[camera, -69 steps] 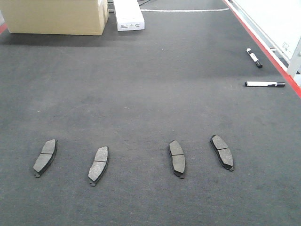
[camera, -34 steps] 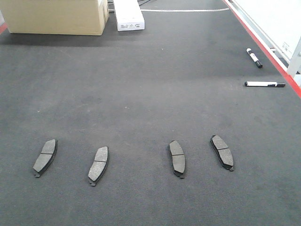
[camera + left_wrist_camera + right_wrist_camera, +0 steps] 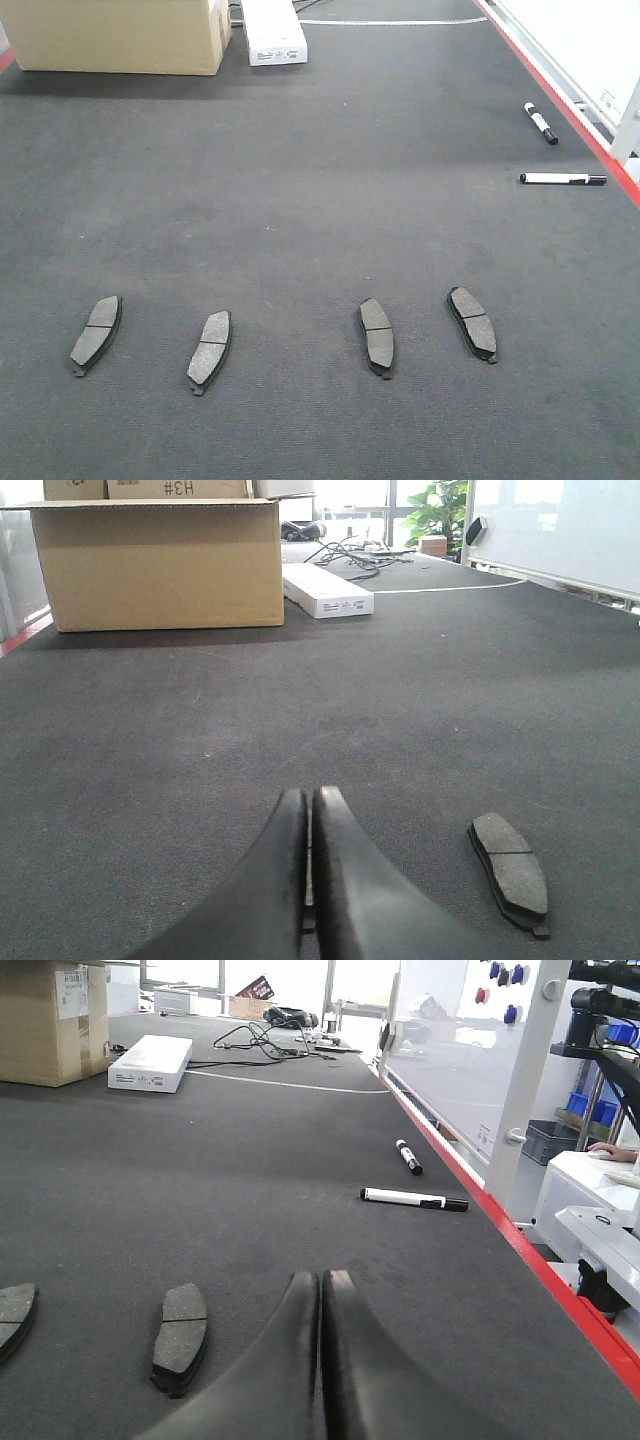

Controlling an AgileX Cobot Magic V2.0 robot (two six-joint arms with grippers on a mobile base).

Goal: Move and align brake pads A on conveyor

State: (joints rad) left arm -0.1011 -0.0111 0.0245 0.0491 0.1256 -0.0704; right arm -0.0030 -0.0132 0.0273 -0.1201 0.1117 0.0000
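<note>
Nearest the robot, both claws rest low over the conveyor (image 3: 320,200). The left claw (image 3: 308,815) has its fingers pressed together with nothing between them. The right claw (image 3: 322,1295) is likewise pressed together and empty.

The four brake pads A lie flat, friction face up, in a loose row across the near part of the belt. From the front view they are the far-left pad (image 3: 96,333), the inner-left pad (image 3: 209,349), the inner-right pad (image 3: 377,334) and the far-right pad (image 3: 472,322). All are well apart from one another. The left pair tilts one way and the right pair the other, so the row is not yet aligned.

Each pad appears rigid, dense for its size and not fragile. The friction face looks matte and should offer good grip. The pads sit very low on the felt, so the fingers would need to spread and reach down to the belt. The recommended hold is across the narrow width at the centre groove, which balances the pad and limits rotation. The felt will likely resist sliding; lifting is preferable to pushing.

Farther out, two markers (image 3: 562,179) (image 3: 540,122) lie near the red frame edge (image 3: 560,105). At the far end stand a cardboard box (image 3: 120,35) and a white box (image 3: 273,32).
</note>
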